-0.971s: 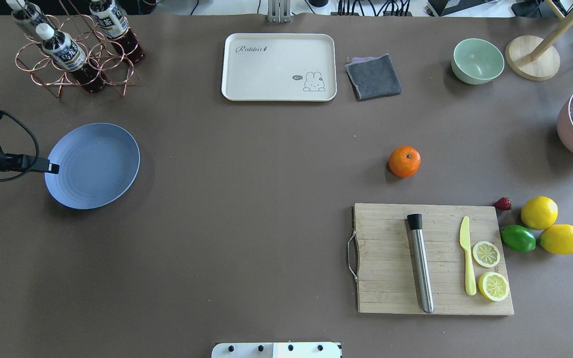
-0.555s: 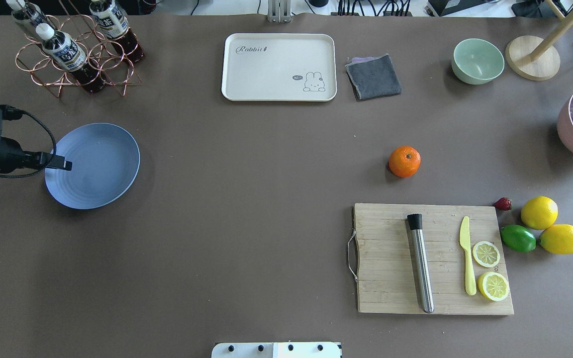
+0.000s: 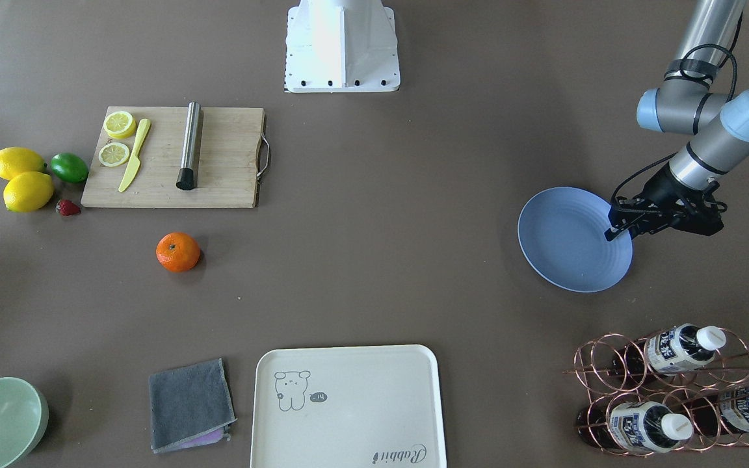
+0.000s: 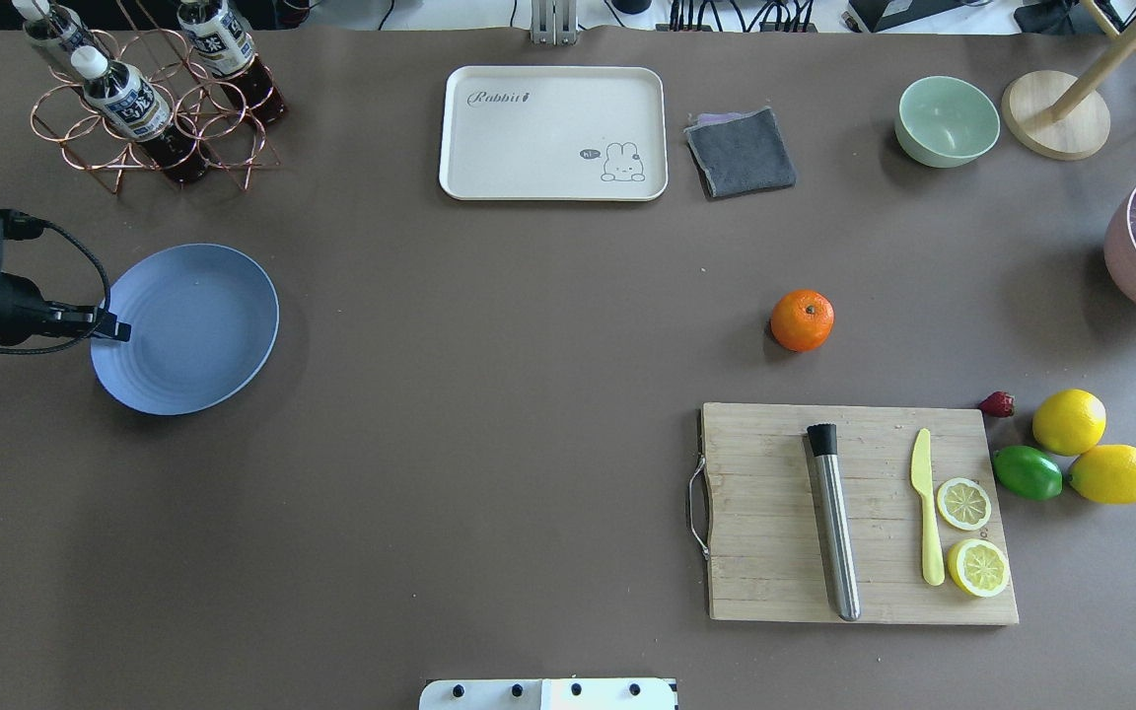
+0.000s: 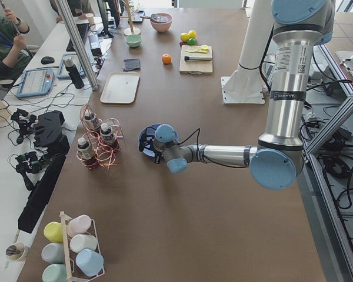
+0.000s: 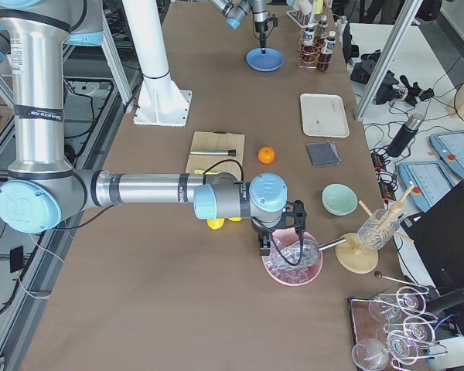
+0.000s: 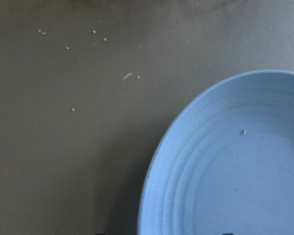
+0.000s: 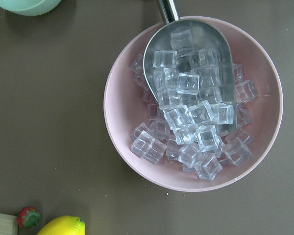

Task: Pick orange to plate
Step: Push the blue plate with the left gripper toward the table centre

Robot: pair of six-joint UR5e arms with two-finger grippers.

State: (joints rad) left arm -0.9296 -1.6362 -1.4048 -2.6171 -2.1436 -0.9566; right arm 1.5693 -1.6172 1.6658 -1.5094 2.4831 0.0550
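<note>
The orange [image 4: 802, 319] lies alone on the brown table, right of centre and just beyond the cutting board; it also shows in the front-facing view [image 3: 178, 251]. Far to the left lies the light-blue plate [image 4: 195, 335], bare. My left gripper [image 4: 119, 332] hangs over the plate's left rim [image 3: 610, 231], its fingers astride the rim, partly open and still closing. The left wrist view shows only the plate [image 7: 235, 171] and table. My right gripper [image 6: 269, 246] shows only in the exterior right view, above the pink ice bowl; it is wide open and empty.
A cutting board [image 4: 775, 513] carries a metal muddler, a yellow knife and lemon halves; lemons [image 4: 1069, 421], a lime and a strawberry lie beside it. At the back stand a cream tray [image 4: 553, 133], grey cloth [image 4: 741, 151], green bowl [image 4: 947, 120] and bottle rack [image 4: 149, 108]. The pink ice bowl [image 8: 118, 122] is far right.
My left gripper came in to the right over the plate's rim, then drew back a little to the left. The orange has not moved.
</note>
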